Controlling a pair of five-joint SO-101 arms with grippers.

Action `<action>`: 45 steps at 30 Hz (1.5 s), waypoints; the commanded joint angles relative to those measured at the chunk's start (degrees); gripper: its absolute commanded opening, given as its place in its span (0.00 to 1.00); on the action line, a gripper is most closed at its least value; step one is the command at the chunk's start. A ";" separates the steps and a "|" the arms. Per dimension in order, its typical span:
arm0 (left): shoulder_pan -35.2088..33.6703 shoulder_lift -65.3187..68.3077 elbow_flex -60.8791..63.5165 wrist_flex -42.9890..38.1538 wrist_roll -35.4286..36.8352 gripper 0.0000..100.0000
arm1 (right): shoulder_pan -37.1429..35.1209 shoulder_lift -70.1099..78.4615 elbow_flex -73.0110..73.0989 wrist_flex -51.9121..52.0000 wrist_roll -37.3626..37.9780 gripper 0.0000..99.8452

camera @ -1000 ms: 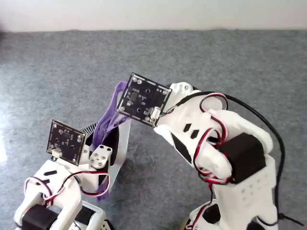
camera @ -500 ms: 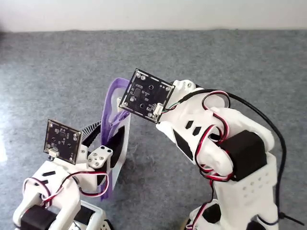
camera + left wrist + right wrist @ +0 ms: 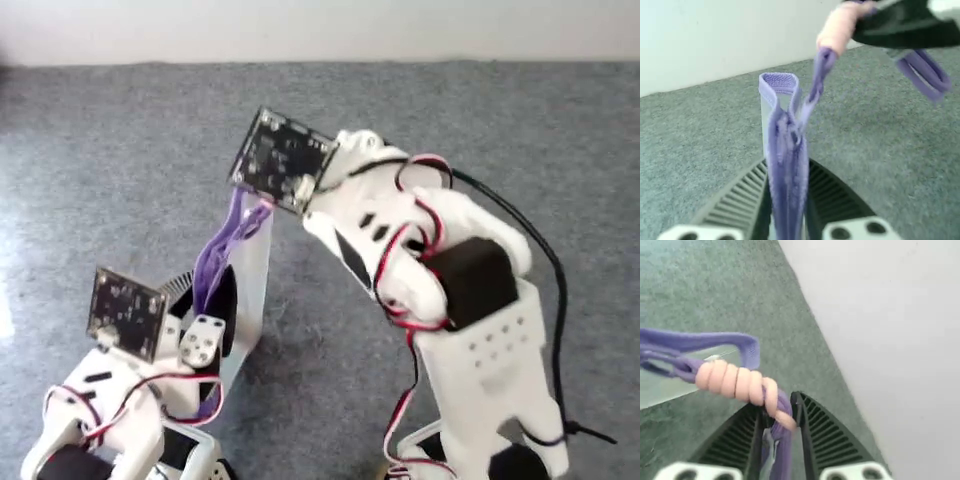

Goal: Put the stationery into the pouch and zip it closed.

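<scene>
- While it hangs upright between the two arms, the pouch point(image 3: 252, 285) sits near the table's near edge, left of the middle. It has a clear body and a purple zip strip point(image 3: 785, 150) along its upper side. Whether its lower edge touches the table cannot be told.
- Zip strip: in the high view it runs as a purple band point(image 3: 218, 255) slanting up from the lower left arm towards the other arm's wrist. In the left wrist view the two sides lie pressed together near the jaws and end in a small loop point(image 3: 779, 82) at the far end.
- Zip pull: a pink coiled cord point(image 3: 735, 380) on a purple tab. It also shows in the left wrist view point(image 3: 840, 25), higher than and beyond the pouch's far end.
- Left gripper point(image 3: 786, 170): jaws clenched on the zip strip at the pouch's near end, the strip squeezed flat between the ribbed fingers point(image 3: 740, 195).
- Right gripper point(image 3: 776, 407): jaws clamped on the purple tab just below the pink cord, which curls out over the fingertips.
- Left arm point(image 3: 100, 410): white, at the near left corner, with a dark camera board point(image 3: 125, 310) at its wrist.
- Right arm point(image 3: 450, 300): white with red and black wires, bent over the pouch's far end, its camera board point(image 3: 283, 160) tilted.
- Table point(image 3: 120, 150): grey, felt-like surface.
- Wall point(image 3: 300, 30): pale, along the far edge.
</scene>
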 commanded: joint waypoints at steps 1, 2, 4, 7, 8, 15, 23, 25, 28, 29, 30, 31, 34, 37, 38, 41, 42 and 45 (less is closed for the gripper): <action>-0.53 -4.48 -0.40 5.01 0.53 0.01 | 4.97 1.19 -2.73 -5.93 0.70 0.01; -0.62 -5.27 -0.40 5.71 0.62 0.01 | 4.97 1.71 -3.34 -6.37 0.70 0.01; -0.62 -6.59 0.40 6.95 0.70 0.01 | 4.97 3.03 -5.10 -7.34 0.70 0.01; -0.62 -8.79 1.01 7.65 0.88 0.01 | 5.41 6.37 -9.49 -7.69 0.70 0.01; -0.62 -9.14 1.01 7.65 0.88 0.01 | 5.76 7.96 -10.99 -7.69 0.70 0.01; -0.62 -9.93 1.01 7.65 0.88 0.01 | 10.33 20.79 -20.66 -7.78 0.70 0.01; -0.62 -9.93 0.57 7.65 0.88 0.01 | 14.55 35.74 -31.56 -7.78 0.70 0.01; -0.62 -9.93 0.57 7.65 0.88 0.01 | 14.99 38.29 -33.58 -7.25 0.44 0.01; -0.62 -9.93 0.66 7.65 0.88 0.01 | 14.29 39.34 -36.57 -3.65 0.35 0.01; -0.62 -9.93 0.66 7.65 0.88 0.01 | 13.14 39.34 -37.27 -1.10 0.35 0.01; -0.62 -9.93 0.66 7.65 0.88 0.01 | 12.26 39.25 -37.89 1.89 0.62 0.01; -0.62 -9.93 0.66 7.65 0.88 0.01 | 11.56 38.99 -39.03 5.23 0.70 0.01; -0.62 -9.93 0.75 7.65 0.88 0.01 | 10.68 38.46 -40.70 15.60 0.44 0.02; -0.62 -9.93 0.84 7.65 0.88 0.01 | 10.77 38.11 -40.88 25.71 0.26 0.11; -0.62 -9.93 0.92 7.65 0.88 0.01 | 10.86 37.76 -40.26 26.42 -0.97 0.15; -0.62 -9.93 0.92 7.65 0.88 0.01 | 11.82 33.71 -39.12 25.98 -8.18 0.21; -0.62 -9.93 0.92 7.65 0.88 0.01 | 10.86 32.40 -38.15 25.98 -8.09 0.22; -0.62 -9.93 0.92 7.65 0.88 0.01 | 7.34 26.86 -31.12 26.07 -8.09 0.22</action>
